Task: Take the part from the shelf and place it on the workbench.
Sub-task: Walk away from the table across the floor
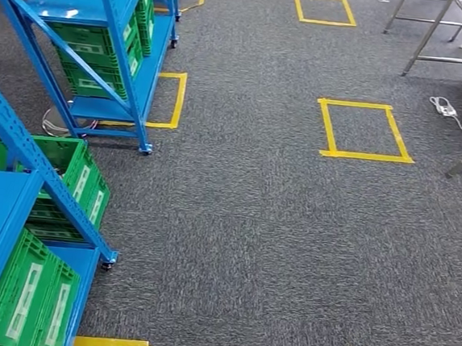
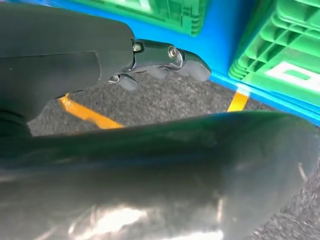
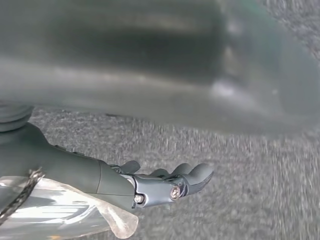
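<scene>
Left robot hand (image 2: 151,62): hangs with fingers extended and slightly apart, holding nothing, above grey carpet and close to the blue base of a shelf. Right robot hand (image 3: 158,182): fingers likewise extended and loosely spread, empty, over bare carpet.

Floor: dark grey carpet (image 1: 260,224) throughout. Yellow tape squares are marked on it; one complete square (image 1: 365,130) lies right of centre, another (image 1: 324,9) further back, and partial tape outlines sit beside the shelving. A white cable with a plug block (image 1: 445,106) lies on the carpet at the right, near grey metal legs (image 1: 424,32) of furniture whose top is out of frame; whether this is the counter cannot be determined.

Shelving: two blue metal shelf units on castors stand along the left side, the near shelf (image 1: 6,202) and the far shelf (image 1: 106,33).

Containers: green plastic crates (image 1: 29,293) with white labels sit on the lower levels of the near shelf, and more green crates (image 1: 98,56) are stacked in the far shelf. One crate on the near shelf is open-topped; its contents cannot be made out. The part cannot be identified in any view
</scene>
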Robot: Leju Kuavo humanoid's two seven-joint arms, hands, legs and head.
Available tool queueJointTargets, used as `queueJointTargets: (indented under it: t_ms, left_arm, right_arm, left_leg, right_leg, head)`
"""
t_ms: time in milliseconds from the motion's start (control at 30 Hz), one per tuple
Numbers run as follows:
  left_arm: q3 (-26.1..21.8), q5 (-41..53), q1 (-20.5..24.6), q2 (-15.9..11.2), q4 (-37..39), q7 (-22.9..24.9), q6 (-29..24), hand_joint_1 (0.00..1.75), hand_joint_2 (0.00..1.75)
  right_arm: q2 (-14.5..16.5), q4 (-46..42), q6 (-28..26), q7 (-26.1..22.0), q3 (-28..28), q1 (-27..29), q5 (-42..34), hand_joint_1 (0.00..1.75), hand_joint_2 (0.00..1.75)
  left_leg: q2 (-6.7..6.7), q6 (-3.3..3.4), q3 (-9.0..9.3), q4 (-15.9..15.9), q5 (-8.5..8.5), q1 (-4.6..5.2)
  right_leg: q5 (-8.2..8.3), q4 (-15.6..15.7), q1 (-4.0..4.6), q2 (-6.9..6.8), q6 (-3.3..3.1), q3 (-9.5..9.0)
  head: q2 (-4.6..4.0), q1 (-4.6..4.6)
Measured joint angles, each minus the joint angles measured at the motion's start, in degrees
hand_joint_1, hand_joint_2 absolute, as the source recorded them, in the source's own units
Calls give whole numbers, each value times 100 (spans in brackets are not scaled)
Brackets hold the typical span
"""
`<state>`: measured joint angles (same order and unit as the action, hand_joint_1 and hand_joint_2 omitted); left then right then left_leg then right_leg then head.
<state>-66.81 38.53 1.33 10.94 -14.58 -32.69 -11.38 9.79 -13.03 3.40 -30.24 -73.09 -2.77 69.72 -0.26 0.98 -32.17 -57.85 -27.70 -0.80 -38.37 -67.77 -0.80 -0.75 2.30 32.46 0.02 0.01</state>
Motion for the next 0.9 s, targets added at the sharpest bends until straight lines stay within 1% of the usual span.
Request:
queueJointTargets:
  t_ms: [33, 67, 100, 133, 167, 200, 233, 267, 300, 333, 367, 400, 433, 467, 500, 533, 567, 600, 633, 667, 700, 733, 767, 800, 867, 900]
  left_arm:
    - [-1, 4, 1, 0, 0, 0, 1, 0, 0]
    - [-2, 7, 0, 1, 0, 1, 1, 0, 0]
    - [-3, 7, -1, 1, 0, 1, 1, 0, 0]
    - [-3, 7, 0, 2, 0, 2, 1, 0, 0]
    - [-3, 7, 2, 4, 0, 1, 1, 0, 0]
    - [-3, 7, 7, 8, 0, 1, 1, 0, 0]
    - [-3, 7, 13, 13, 0, 0, 1, 0, 0]
    - [-3, 9, 13, 16, 0, -1, 2, 0, 0]
    - [-4, 13, 7, 20, 0, 0, 2, 0, 0]
    - [-7, 16, -4, 22, 0, 1, 2, 0, 0]
    - [-11, 20, -15, 21, 0, 1, 2, 0, 0]
    - [-15, 22, -18, 19, 0, 1, 2, 0, 0]
    - [-19, 22, -12, 16, 0, 1, 1, 0, 0]
    - [-21, 23, -2, 12, 0, 0, 1, 0, 0]
    - [-24, 25, 8, 11, 0, 0, 1, 0, 0]
    - [-27, 29, 14, 10, 0, -1, 1, 0, 0]
    - [-32, 34, 13, 9, 0, -1, 1, 0, 0]
    - [-36, 37, 7, 9, 0, -1, 1, 0, 0]
    - [-39, 39, -1, 7, 0, -1, 1, 0, 0]
    - [-42, 39, -6, 3, 0, -1, 0, 0, 0]
    - [-44, 39, -4, -2, 0, -1, -1, 0, 0]
    - [-45, 39, 1, -5, 0, -1, -1, 0, 0]
    - [-45, 39, 7, -7, 0, -3, 0, 0, 0]
    - [-45, 39, 6, -9, 0, -4, 1, 0, 0]
    - [-49, 39, -6, -15, 0, -7, 2, 0, 0]
    - [-51, 41, -12, -19, 0, -7, 5, 0, 0]
  right_arm:
    - [0, 0, 1, 1, -1, 12, 0, 0, 0]
    - [0, 0, 2, 1, -1, 23, 0, 0, 0]
    - [0, 0, 2, 1, -2, 29, 1, 0, 0]
    - [0, 0, 2, 1, -2, 31, 1, 0, 0]
    - [-2, 0, 3, 1, -2, 32, 1, 0, 0]
    - [-8, 0, 3, 1, -1, 32, 1, 0, 0]
    - [-13, 0, 4, 1, 1, 31, 0, 0, 0]
    - [-19, 0, 5, 2, 2, 30, 1, 0, 0]
    - [-22, 0, 7, 2, 2, 26, 1, 0, 0]
    - [-22, 0, 7, 2, 1, 22, 1, 0, 0]
    - [-22, 0, 8, 2, 0, 18, 1, 0, 0]
    - [-22, 0, 8, 1, -1, 16, 1, 0, 0]
    - [-22, 0, 8, 0, -2, 19, 0, 0, 0]
    - [-22, 0, 9, 0, -2, 27, 1, 0, 0]
    - [-22, 0, 10, 0, -2, 38, 1, 0, 0]
    - [-22, 0, 12, 1, -2, 47, 1, 0, 0]
    - [-22, 0, 15, 1, -2, 52, 3, 0, 0]
    - [-22, 0, 16, 1, -2, 51, 5, 0, 0]
    - [-22, 0, 19, 1, -2, 46, 8, 0, 0]
    - [-21, 0, 20, 1, -2, 40, 11, 0, 0]
    - [-21, 0, 22, 1, -2, 35, 13, 0, 0]
    - [-20, 0, 24, 1, -2, 29, 15, 0, 0]
    - [-20, 0, 25, 1, -2, 22, 15, 0, 0]
    - [-20, 0, 25, 1, -2, 12, 15, 0, 0]
    - [-20, 0, 25, 1, -2, -13, 15, 0, 0]
    - [-20, 0, 25, 0, -2, -22, 16, 0, 0]
  left_leg:
    - [-71, 11, -1, -1, -3, 14]
    - [-148, 17, 2, -1, -5, 28]
    - [-228, 20, 11, -2, -6, 39]
    - [-311, 20, 24, -2, -8, 46]
    - [-392, 19, 34, -2, -10, 46]
    - [-466, 11, 37, -7, -14, 52]
    - [-541, -5, 26, -14, -15, 50]
    - [-608, -33, 3, -16, -9, 42]
    - [-670, -69, -20, -14, 4, 33]
    - [-739, -111, -42, -5, 21, 20]
    - [-733, -145, -55, -12, 16, 13]
    - [-628, -173, -87, -82, -41, 20]
    - [-473, -198, -163, -255, -159, 31]
    - [-281, -216, -289, -544, -333, 37]
    - [-133, -240, -464, -920, -526, 38]
    - [-67, -261, -634, -1287, -677, 32]
    - [-35, -276, -744, -1534, -745, 26]
    - [-16, -286, -755, -1580, -701, 23]
    - [10, -288, -647, -1391, -553, 23]
    - [53, -281, -453, -1035, -350, 24]
    - [156, -261, -224, -612, -187, 37]
    - [251, -225, -40, -265, -72, 53]
    - [315, -187, 72, -51, -26, 71]
    - [348, -145, 116, 44, -31, 94]
    - [250, -73, 103, 67, -11, 110]
    - [199, -38, 109, 94, 8, 104]
  right_leg:
    - [-114, -393, 6, 42, -14, 222]
    - [-118, -622, 14, 60, -35, 378]
    - [-1, -609, 21, 74, -62, 425]
    - [227, -345, 28, 105, -93, 353]
    - [498, 71, 34, 212, -128, 206]
    - [696, 469, 33, 353, -158, 57]
    - [817, 803, 33, 476, -173, -77]
    - [852, 980, 36, 569, -181, -160]
    - [826, 1028, 41, 573, -183, -195]
    - [828, 1065, 46, 521, -191, -225]
    - [847, 1088, 43, 454, -210, -248]
    - [865, 1123, 37, 379, -234, -269]
    - [879, 1158, 32, 291, -258, -290]
    - [882, 1176, 34, 196, -276, -308]
    - [872, 1180, 46, 102, -293, -317]
    - [861, 1178, 57, 4, -305, -322]
    - [849, 1176, 65, -88, -311, -328]
    - [837, 1174, 69, -173, -312, -337]
    - [825, 1173, 71, -248, -306, -351]
    - [810, 1172, 71, -314, -297, -372]
    - [792, 1172, 73, -379, -285, -398]
    - [771, 1169, 84, -435, -263, -404]
    - [753, 1168, 92, -478, -239, -410]
    - [740, 1170, 97, -521, -210, -426]
    - [729, 1186, 93, -599, -149, -471]
    - [700, 1173, 83, -577, -116, -480]
  head:
    - [-1, 3]
    - [-1, 3]
    - [-1, 2]
    - [-1, 1]
    - [-1, 2]
    - [-1, -1]
    - [-1, 2]
    - [-1, 4]
    - [-1, 6]
    - [-1, 10]
    - [-1, 9]
    - [-1, 0]
    - [-1, -13]
    - [-2, -22]
    - [-2, -33]
    - [-2, -34]
    - [-2, -34]
    - [-1, -34]
    - [-1, -35]
    - [-1, -36]
    - [-1, -35]
    - [-2, -31]
    - [-1, -29]
    - [-1, -27]
    - [0, -31]
    - [0, -28]
